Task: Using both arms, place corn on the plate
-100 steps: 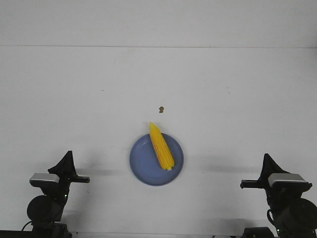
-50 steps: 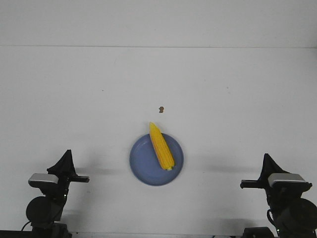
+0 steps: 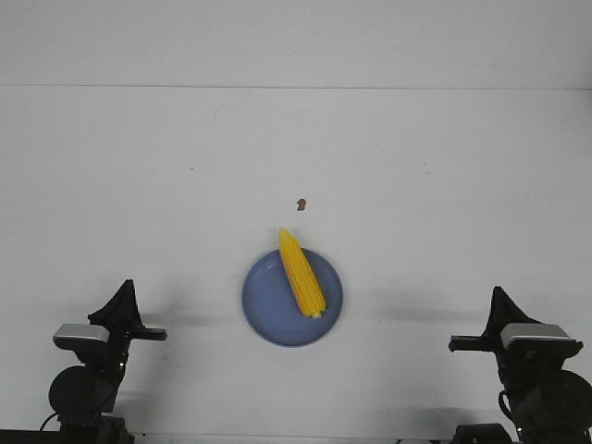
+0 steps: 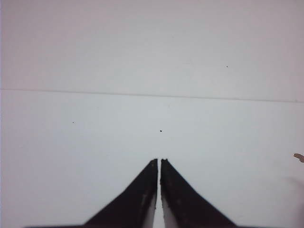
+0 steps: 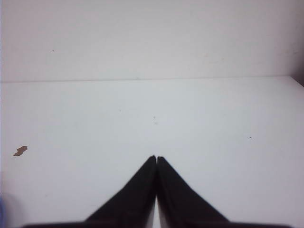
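Note:
The yellow corn [image 3: 302,272] lies on the blue plate [image 3: 268,314] in the front view, near the table's front middle, its pointed tip sticking out over the far rim. My left gripper [image 3: 126,291] is at the front left corner, well left of the plate, shut and empty; the left wrist view shows its tips [image 4: 158,160] nearly touching with only white table ahead. My right gripper [image 3: 499,294] is at the front right corner, well right of the plate, shut and empty [image 5: 156,157]. The corn is out of both wrist views, but a sliver of the plate shows at the lower left of the right one.
A tiny brown speck [image 3: 301,203] lies on the white table just beyond the plate; it also shows in the right wrist view [image 5: 20,151] and at the edge of the left wrist view [image 4: 298,157]. The table's far edge meets a white wall.
My left arm rose very slightly between one second and half a second ago. Since then nothing has moved. The corn and plate have stayed in place.

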Controlling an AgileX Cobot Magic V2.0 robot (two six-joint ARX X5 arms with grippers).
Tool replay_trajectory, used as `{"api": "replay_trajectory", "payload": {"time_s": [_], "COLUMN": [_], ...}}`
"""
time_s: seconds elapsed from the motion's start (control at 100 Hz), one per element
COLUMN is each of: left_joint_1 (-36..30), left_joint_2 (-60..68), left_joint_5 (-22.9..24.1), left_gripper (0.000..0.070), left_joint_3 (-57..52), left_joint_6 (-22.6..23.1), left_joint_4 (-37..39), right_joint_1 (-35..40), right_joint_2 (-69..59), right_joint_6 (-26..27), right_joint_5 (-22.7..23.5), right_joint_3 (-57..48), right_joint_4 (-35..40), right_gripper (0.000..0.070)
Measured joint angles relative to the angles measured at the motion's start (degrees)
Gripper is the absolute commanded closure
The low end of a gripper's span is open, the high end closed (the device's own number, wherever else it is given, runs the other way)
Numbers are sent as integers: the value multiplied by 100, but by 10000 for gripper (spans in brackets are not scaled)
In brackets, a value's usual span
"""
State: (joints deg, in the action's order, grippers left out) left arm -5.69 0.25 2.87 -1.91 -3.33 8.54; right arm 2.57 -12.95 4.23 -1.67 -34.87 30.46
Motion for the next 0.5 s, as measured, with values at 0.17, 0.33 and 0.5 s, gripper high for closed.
{"api": "replay_trajectory", "payload": {"time_s": [0.17,0.33,0.5], "left_joint_1": [0,0,0], "left_joint_2": [0,0,0], "left_joint_5": [0,0,0], "left_gripper": [684,684,684], "left_joint_3": [0,0,0], "left_joint_6": [2,0,0], "left_joint_4": [0,0,2], "right_joint_1": [0,0,0], "right_joint_2": [133,693,1296], "right_joint_6": [-111,-149,-149], "right_joint_5": [-9,-9,-9], "right_joint_3": [76,647,1530], "right_joint_4": [-181,-688,-1161], "right_gripper": [700,700,700]}}
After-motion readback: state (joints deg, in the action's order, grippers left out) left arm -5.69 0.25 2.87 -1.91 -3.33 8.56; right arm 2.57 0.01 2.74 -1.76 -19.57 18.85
